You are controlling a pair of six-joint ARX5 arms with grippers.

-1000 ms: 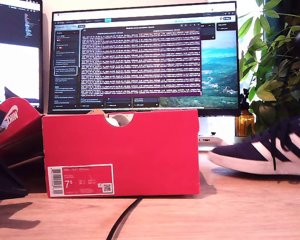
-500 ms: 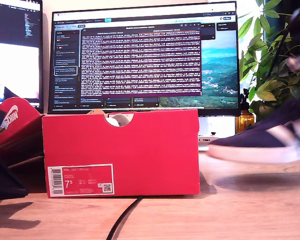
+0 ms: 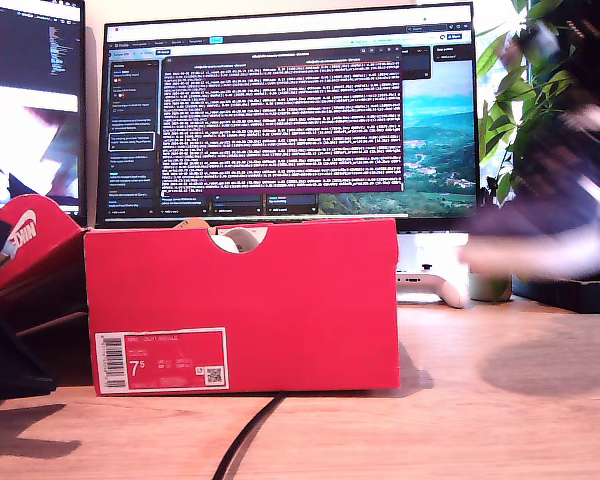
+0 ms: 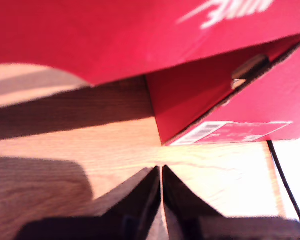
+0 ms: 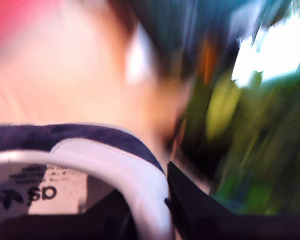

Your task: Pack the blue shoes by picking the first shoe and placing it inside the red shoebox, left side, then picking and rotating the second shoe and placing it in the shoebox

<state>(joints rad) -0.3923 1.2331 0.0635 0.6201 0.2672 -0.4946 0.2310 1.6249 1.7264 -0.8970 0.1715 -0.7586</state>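
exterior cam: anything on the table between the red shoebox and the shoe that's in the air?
In the exterior view, a white game controller sits on the table behind that gap, between the red shoebox and the blurred blue shoe. Nearer the camera the wood is bare.

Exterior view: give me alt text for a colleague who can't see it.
A blurred blue shoe hangs lifted above the wooden table at the exterior view's right, beside the red shoebox. A monitor and a plant stand behind.

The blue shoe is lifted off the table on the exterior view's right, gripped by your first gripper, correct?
Not quite. My second gripper holds the blue shoe by its collar, as the second wrist view shows. My first gripper is shut on nothing near the red shoebox.
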